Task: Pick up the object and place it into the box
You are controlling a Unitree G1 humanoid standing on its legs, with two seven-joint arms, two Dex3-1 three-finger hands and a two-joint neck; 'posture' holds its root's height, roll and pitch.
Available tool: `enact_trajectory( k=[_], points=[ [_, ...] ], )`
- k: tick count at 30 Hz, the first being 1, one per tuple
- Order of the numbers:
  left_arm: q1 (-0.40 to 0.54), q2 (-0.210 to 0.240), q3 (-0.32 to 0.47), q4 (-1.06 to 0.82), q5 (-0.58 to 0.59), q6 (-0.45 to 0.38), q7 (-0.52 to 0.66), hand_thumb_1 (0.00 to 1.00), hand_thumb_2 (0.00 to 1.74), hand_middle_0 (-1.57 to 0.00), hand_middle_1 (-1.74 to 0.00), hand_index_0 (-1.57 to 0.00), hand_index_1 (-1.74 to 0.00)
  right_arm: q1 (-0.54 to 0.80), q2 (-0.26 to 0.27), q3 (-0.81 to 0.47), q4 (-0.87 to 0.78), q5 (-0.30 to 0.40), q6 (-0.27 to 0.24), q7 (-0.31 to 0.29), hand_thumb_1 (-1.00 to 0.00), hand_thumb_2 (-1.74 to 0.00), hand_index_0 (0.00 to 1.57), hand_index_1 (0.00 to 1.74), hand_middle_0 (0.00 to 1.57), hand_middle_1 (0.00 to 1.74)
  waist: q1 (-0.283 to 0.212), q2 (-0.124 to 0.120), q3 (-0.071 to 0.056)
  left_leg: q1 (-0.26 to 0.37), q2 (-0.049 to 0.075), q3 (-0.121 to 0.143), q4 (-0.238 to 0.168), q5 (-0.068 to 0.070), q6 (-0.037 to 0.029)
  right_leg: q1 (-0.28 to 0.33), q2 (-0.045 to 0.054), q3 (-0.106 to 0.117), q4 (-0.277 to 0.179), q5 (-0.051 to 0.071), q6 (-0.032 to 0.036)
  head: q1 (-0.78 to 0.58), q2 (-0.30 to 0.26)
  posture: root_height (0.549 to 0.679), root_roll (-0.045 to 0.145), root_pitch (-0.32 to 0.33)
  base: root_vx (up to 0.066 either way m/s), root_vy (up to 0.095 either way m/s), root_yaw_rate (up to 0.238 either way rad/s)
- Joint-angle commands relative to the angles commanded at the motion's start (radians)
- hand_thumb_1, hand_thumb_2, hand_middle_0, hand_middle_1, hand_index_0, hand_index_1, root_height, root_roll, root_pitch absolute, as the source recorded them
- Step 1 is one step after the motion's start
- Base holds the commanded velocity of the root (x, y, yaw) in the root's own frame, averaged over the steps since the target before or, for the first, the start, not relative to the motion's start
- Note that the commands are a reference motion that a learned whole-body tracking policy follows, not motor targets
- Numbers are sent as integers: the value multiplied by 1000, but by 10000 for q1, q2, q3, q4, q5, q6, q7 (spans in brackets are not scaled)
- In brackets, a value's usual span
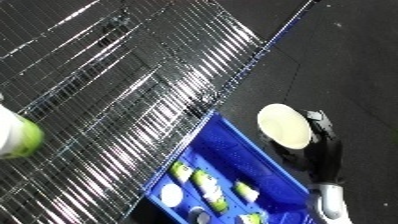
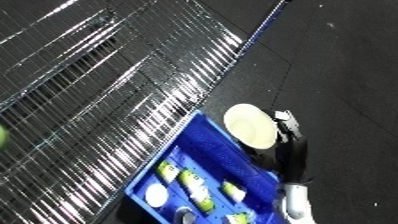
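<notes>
My right hand (image 1: pixel 322 145) reaches up from the lower right, its fingers curled round a pale cream round object (image 1: pixel 284 125) that shows its open circular mouth. It hangs over the far right rim of the blue bin (image 1: pixel 229 145), which slants across the bottom of both views. Several white-and-green cups (image 1: pixel 211 187) lie inside the bin. A white-and-green cup (image 1: pixel 18 137) shows at the left edge of the left eye view, over the wire shelf. My left hand is out of sight.
A chrome wire shelf (image 1: pixel 115 90) fills the upper left, its edge running diagonally beside the bin. Dark floor (image 1: pixel 355 60) spreads to the right.
</notes>
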Motion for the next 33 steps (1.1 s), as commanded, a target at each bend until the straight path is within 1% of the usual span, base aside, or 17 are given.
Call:
enact_trajectory(
  k=[5,8,11,15,21,24,27,30,33],
  points=[
    [-25,-55,-27,56,-32,-6,-29,1000,1740,-1570,-1740,-1570,-1740,-2,59,37,48,249,-63,284,-250,-435,393,435,393,435,9,16,0,30,-19,-25,-25,54,-32,16,-15,-9,30,-21,-19,-99,-81,628,94,61,1,-10,25],
    [-11,-71,-16,60,-38,4,-31,1000,1740,-1570,-1740,-1570,-1740,23,112,78,-41,343,-15,553,-250,-435,393,435,393,435,18,7,0,32,-16,-43,-16,91,-51,30,-29,-25,1,-15,-30,-170,-118,628,96,59,2,-7,21],
    [20,-80,-17,8,-28,33,-42,1000,1740,-1570,-1740,-1570,-1740,17,154,153,-226,196,13,639,-250,-435,393,435,393,435,54,-6,0,27,-20,-69,-39,121,-60,39,-37,-49,-43,8,-35,-235,-163,629,97,59,-6,-15,41],
    [12,-110,-114,-5,14,18,11,1000,1740,-1570,-1740,-1570,-1740,-99,184,318,-543,-225,77,556,-250,-435,393,435,393,435,121,-30,0,10,-35,-114,-80,147,-60,46,-33,-81,-54,17,-40,-301,-218,629,96,58,-11,-23,44],
    [-22,-158,-139,38,82,42,88,1000,1740,-1570,-1740,-1570,-1740,-257,238,524,-941,-683,457,411,-250,-435,393,435,393,435,194,-46,0,33,-35,-170,-141,197,-84,85,-57,-112,-59,-2,-45,-323,-362,629,96,55,2,-17,26],
    [-13,-180,-126,66,104,41,70,1000,1740,-1570,-1740,-1570,-1740,-264,259,551,-953,-760,549,341,-250,-435,393,435,393,435,209,-43,0,48,-31,-181,-169,211,-94,99,-80,-118,-55,-6,-42,-316,-373,629,96,55,7,-9,20],
    [30,-205,-116,92,105,27,27,1000,1740,-1570,-1740,-1570,-1740,-252,259,583,-947,-864,662,263,-250,-435,393,435,393,435,225,-31,0,60,-18,-182,-155,238,-117,121,-133,-132,-34,-18,-45,-373,-403,629,98,53,10,-2,14],
    [88,-212,-109,102,80,14,-42,1000,1740,-1570,-1740,-1570,-1740,-206,268,607,-999,-905,637,450,-250,-435,393,435,393,435,244,-40,0,68,-3,-190,-98,260,-132,166,-170,-158,-21,-35,-55,-641,-391,629,100,48,15,-4,22],
    [113,-198,-152,45,76,55,-51,1000,1740,-1570,-1740,-1570,-1740,-225,271,714,-1191,-1019,695,803,-250,-435,393,435,393,435,304,-68,0,73,-3,-242,-49,282,-145,218,-200,-189,-22,-40,-66,-1143,-382,629,101,43,9,-21,62]
  ],
)
